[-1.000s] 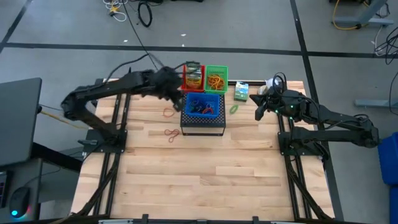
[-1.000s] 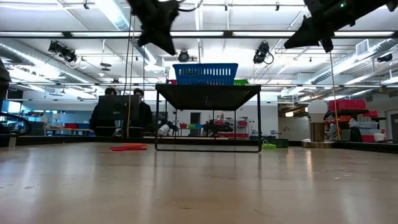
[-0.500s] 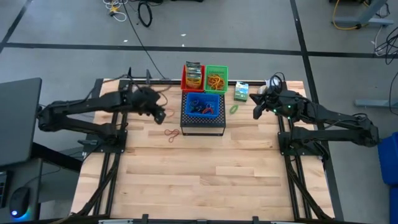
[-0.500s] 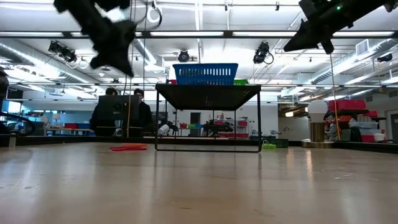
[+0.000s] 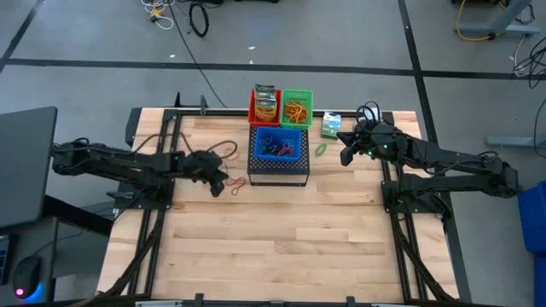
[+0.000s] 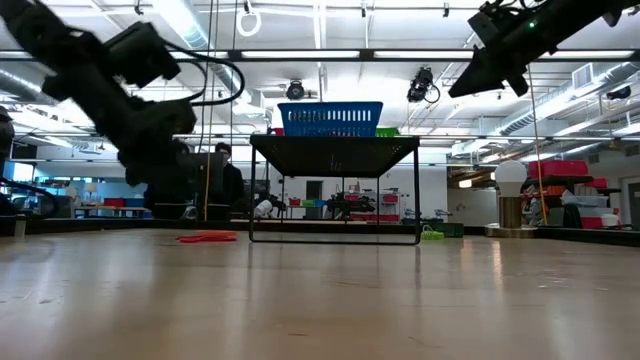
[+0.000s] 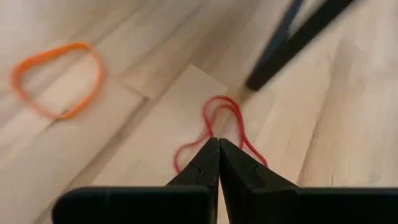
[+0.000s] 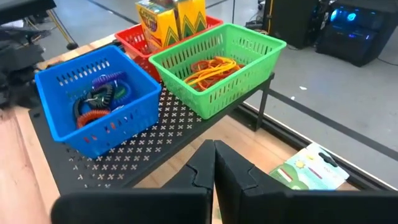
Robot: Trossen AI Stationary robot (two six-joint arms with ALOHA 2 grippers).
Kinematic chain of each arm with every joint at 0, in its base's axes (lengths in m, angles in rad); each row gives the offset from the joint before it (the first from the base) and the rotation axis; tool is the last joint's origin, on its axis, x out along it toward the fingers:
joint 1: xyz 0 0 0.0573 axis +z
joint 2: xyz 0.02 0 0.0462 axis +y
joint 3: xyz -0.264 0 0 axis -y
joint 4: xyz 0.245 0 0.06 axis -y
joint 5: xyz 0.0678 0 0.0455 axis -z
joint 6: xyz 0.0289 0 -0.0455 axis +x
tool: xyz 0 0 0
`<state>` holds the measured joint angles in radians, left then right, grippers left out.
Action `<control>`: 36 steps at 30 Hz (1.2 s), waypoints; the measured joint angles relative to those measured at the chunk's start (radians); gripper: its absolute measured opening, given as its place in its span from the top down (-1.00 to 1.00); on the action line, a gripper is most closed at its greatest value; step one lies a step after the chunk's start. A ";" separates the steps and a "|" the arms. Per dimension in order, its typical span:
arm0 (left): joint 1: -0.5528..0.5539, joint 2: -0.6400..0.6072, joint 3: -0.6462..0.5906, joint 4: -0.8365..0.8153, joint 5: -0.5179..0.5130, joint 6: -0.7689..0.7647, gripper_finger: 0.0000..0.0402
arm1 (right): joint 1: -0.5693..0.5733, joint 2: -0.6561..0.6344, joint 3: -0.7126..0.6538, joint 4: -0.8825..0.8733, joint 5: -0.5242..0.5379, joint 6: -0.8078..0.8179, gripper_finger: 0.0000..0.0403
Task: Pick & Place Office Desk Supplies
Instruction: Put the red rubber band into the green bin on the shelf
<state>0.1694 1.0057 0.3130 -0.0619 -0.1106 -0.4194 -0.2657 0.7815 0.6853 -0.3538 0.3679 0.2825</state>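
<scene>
Two loose bands sit on the bare desk [image 5: 281,230] to the left of the black perforated stand [image 5: 278,170], and that's where I'd expect trouble. The left gripper [image 5: 219,182] is low over the red rubber band [image 7: 214,134], jaws pressed together with nothing between them, the tips right at the edge of the loop. If it goes down like that it'll only poke or drag the band across the wood instead of catching it, so the jaws need to spread first. And the thing is so thin and flat that even spread jaws could scrape the wood and close on air, or snag one strand so the band stretches and flicks off. The orange rubber band [image 7: 57,81] lies near but apart from it, so a sloppy sweep could push one into the other. The stand's leg is also close to the red band, so a wide approach could clip it and rattle the blue basket [image 8: 93,102], green basket [image 8: 214,59] and red basket [image 8: 165,28] on top. The right gripper [image 5: 344,157] hangs in the air past the stand's right side, jaws also pressed together and empty, with the green-white box [image 8: 308,168] and a small green loop [image 5: 321,149] on the desk near it.
</scene>
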 joint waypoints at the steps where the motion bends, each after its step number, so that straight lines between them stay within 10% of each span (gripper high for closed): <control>1: -0.009 0.004 -0.029 0.050 0.000 0.014 0.95 | 0.000 0.001 0.000 0.001 -0.001 0.000 0.96; 18: -0.053 0.242 -0.085 0.386 -0.075 0.042 0.34 | 0.000 0.004 0.000 0.002 -0.001 -0.010 0.95; 29: -0.054 0.461 -0.032 0.484 -0.064 0.079 0.37 | 0.000 0.004 0.000 0.005 -0.001 -0.010 0.95; 36: -0.051 0.477 -0.020 0.469 -0.084 0.036 0.83 | 0.000 0.004 0.000 0.005 0.000 -0.010 0.95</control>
<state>0.1188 1.4829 0.2932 0.4070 -0.1944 -0.3836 -0.2657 0.7856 0.6853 -0.3485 0.3676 0.2726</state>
